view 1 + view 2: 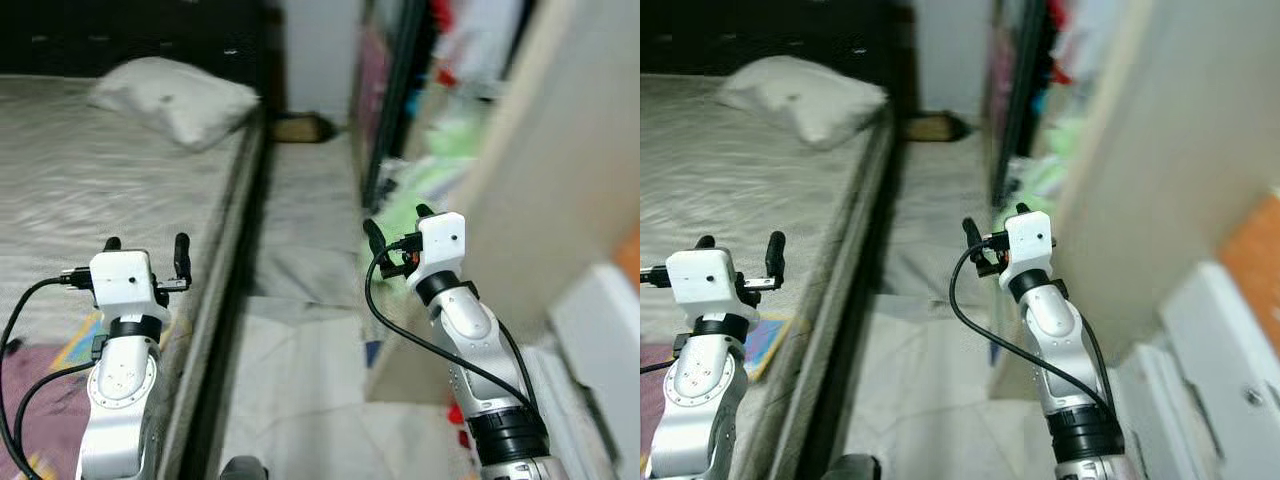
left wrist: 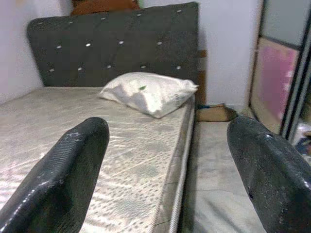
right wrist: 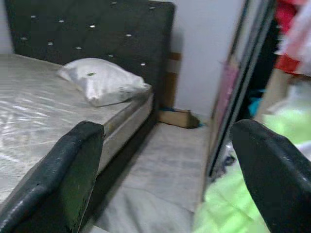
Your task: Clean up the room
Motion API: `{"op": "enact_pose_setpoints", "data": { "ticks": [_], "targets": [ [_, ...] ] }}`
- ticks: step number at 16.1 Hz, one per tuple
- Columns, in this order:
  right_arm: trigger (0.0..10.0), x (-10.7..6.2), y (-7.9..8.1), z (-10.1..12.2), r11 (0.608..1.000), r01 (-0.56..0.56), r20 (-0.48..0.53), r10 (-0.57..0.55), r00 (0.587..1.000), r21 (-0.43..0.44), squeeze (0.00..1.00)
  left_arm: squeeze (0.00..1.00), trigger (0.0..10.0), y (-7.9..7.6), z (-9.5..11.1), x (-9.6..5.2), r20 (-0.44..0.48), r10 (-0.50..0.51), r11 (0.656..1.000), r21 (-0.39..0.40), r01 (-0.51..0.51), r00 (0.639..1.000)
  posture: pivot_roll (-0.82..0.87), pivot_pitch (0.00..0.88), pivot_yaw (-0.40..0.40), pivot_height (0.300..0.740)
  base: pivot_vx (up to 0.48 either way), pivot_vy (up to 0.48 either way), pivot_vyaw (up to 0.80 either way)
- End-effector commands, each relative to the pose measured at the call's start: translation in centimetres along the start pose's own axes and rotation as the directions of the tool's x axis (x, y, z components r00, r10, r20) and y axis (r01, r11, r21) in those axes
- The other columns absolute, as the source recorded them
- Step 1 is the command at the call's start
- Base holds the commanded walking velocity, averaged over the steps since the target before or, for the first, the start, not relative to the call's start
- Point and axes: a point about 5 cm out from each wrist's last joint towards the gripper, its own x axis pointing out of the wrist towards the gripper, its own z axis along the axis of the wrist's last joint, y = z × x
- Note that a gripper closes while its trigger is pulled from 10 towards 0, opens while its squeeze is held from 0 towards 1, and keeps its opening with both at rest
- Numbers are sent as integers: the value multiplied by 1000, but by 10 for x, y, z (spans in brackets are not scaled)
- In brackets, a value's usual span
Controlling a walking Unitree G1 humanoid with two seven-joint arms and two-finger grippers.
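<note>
I am steering down the narrow floor (image 1: 300, 270) aisle, with the bed (image 1: 90, 190) on my left and a wardrobe (image 1: 400, 110) on my right. I am holding both arms raised in front, ready to reach. The left gripper (image 1: 146, 252) is hovering over the near bed edge, fingers spread wide and holding nothing. The right gripper (image 1: 398, 226) is likewise wide open and empty, beside the green clothes (image 3: 233, 204) spilling from the wardrobe, probably the mess to tidy. The pillow (image 1: 175, 100) is lying at the far end of the bed, and a cardboard box (image 3: 177, 118) is sitting on the floor beyond it.
</note>
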Motion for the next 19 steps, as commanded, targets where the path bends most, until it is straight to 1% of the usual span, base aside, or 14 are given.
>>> {"op": "enact_pose_setpoints", "data": {
  "ticks": [1,19],
  "targets": [
    [10000,1,-2,3,1000,1,11,-1,1000,-6,0,0,10000,-3,-1,0,-2,-16,1000,6,16,1000,2,0,-54,740,0,0,800],
    [10000,8,-1,5,1000,-3,26,3,1000,-11,0,0,10000,-5,0,2,2,-11,1000,-1,11,1000,0,0,-52,740,0,0,800]
  ]
}}
